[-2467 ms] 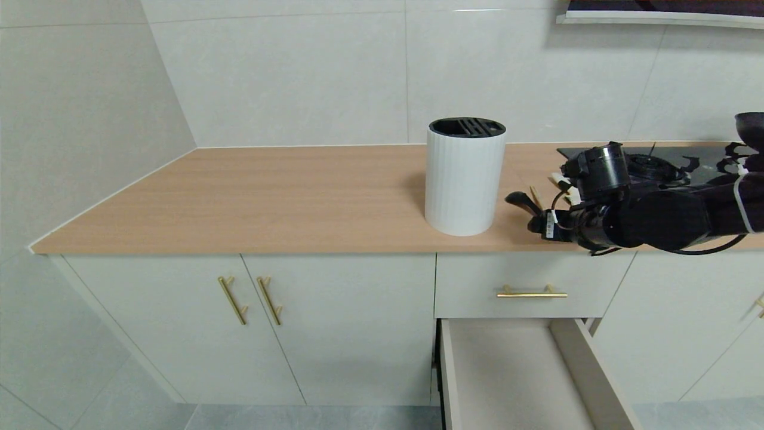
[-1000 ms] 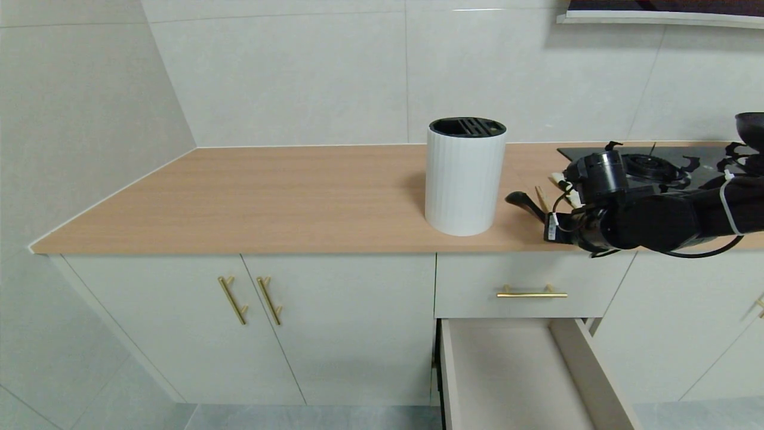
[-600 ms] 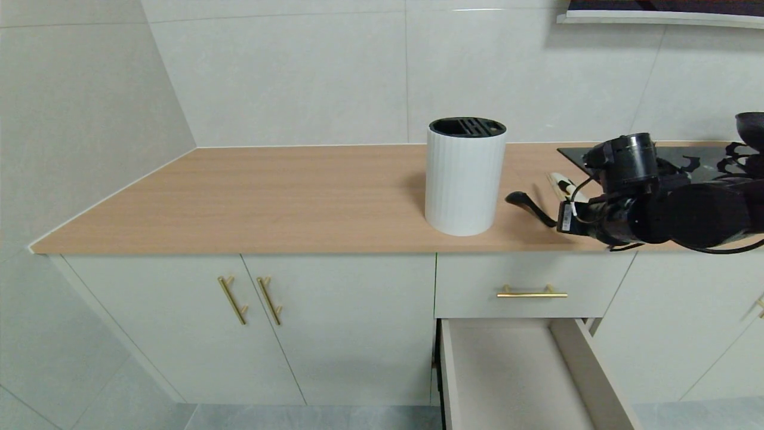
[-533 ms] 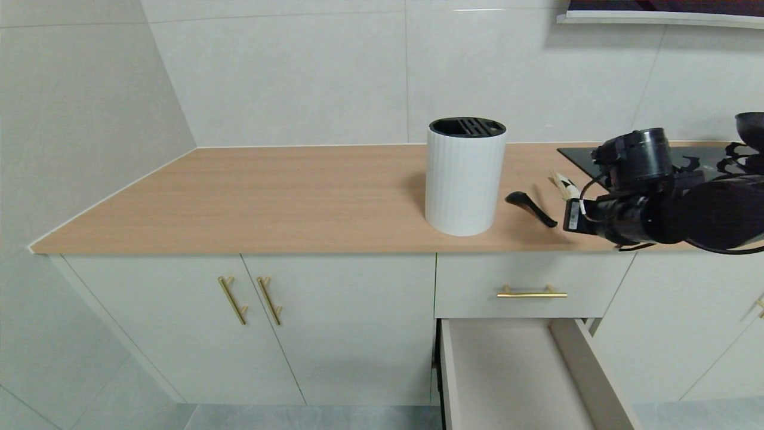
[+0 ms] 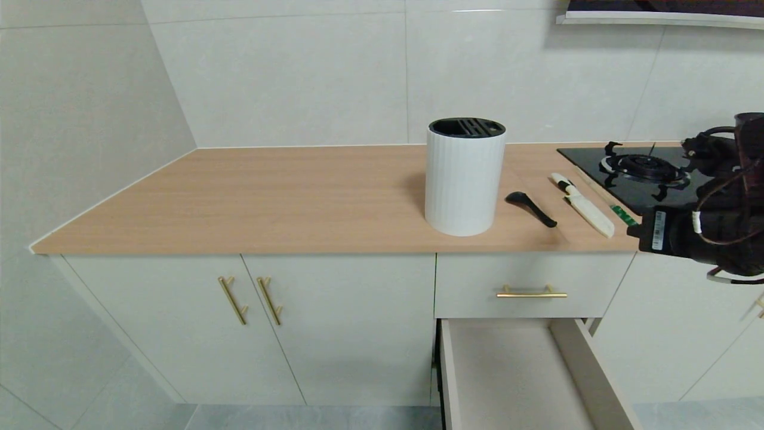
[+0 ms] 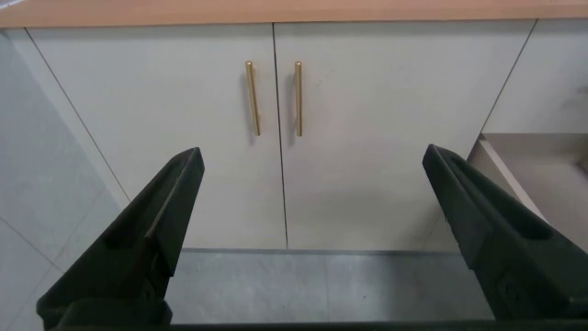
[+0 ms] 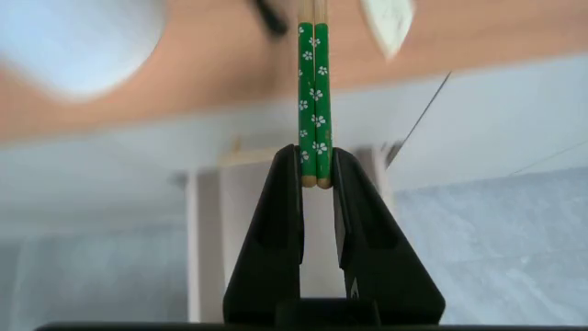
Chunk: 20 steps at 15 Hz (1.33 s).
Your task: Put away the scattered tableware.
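Note:
My right gripper [image 7: 315,175] is shut on a pair of wooden chopsticks [image 7: 312,92] with green flowered ends, holding them by that end. In the head view the right gripper [image 5: 640,230] hangs off the counter's front right edge, and the chopsticks [image 5: 600,194] slant back over the counter. A white-handled knife [image 5: 582,204] and a black spoon [image 5: 530,207] lie on the wood between the chopsticks and the tall white utensil holder [image 5: 465,176]. My left gripper [image 6: 317,244] is open and empty, low in front of the cabinet doors [image 6: 276,129].
An open, empty drawer [image 5: 507,370] sticks out below the counter, under the gold-handled top drawer [image 5: 531,292]. A black gas hob [image 5: 641,170] sits at the counter's back right. The wooden counter [image 5: 268,197] stretches left of the holder.
My right arm has pulled back to the right, off the counter, taking the chopsticks along. The knife and spoon, partly covered before, now lie in plain sight.

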### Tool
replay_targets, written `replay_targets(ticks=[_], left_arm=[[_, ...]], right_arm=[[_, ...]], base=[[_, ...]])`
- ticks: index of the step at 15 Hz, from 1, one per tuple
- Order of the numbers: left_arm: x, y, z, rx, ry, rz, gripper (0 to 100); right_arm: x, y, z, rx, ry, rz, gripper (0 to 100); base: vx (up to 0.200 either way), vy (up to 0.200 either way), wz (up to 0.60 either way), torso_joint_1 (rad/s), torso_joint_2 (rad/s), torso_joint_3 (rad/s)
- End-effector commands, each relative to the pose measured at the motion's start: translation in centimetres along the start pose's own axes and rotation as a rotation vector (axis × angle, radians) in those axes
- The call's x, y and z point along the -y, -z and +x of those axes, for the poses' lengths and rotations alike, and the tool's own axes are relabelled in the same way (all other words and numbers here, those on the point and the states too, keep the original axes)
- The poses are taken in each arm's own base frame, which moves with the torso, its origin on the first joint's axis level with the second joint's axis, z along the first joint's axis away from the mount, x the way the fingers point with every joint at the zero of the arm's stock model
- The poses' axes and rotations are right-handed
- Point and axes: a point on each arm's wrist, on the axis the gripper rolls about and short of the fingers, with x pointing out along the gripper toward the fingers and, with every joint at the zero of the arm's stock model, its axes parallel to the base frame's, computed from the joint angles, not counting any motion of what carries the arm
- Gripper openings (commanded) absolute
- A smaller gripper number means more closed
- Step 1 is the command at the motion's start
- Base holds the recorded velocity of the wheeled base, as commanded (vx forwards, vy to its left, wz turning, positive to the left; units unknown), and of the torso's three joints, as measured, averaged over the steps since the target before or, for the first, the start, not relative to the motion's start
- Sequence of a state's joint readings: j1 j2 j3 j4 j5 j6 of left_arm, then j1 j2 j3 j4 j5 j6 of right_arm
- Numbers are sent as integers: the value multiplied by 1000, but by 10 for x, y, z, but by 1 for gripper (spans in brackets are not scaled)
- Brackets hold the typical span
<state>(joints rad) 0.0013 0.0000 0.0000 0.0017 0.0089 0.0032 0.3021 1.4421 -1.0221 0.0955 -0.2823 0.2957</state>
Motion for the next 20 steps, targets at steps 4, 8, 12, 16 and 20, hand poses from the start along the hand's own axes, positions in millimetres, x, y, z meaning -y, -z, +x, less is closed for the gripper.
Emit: replay_targets(ticks=[4,8,12,16,20], left_arm=[[0,0,0,0,-1,0,100],[0,0,0,0,-1,0,100],[0,0,0,0,-1,0,100],[0,0,0,0,-1,0,100],[0,0,0,0,-1,0,100]], right_arm=[[13,14,-47,-119,-199,-51,0],[14,30,-44,-191,-243,-139,0],[7,45,-38,-265,-315,-202,0],[-1,59,-20,-353,-322,-234,0],[-6,67,-12,-398,-328,-254,0]], base=[[0,0,0,0,0,0],[0,0,0,0,0,0],[0,0,0,0,0,0],[0,0,0,0,0,0],[0,0,0,0,0,0]])
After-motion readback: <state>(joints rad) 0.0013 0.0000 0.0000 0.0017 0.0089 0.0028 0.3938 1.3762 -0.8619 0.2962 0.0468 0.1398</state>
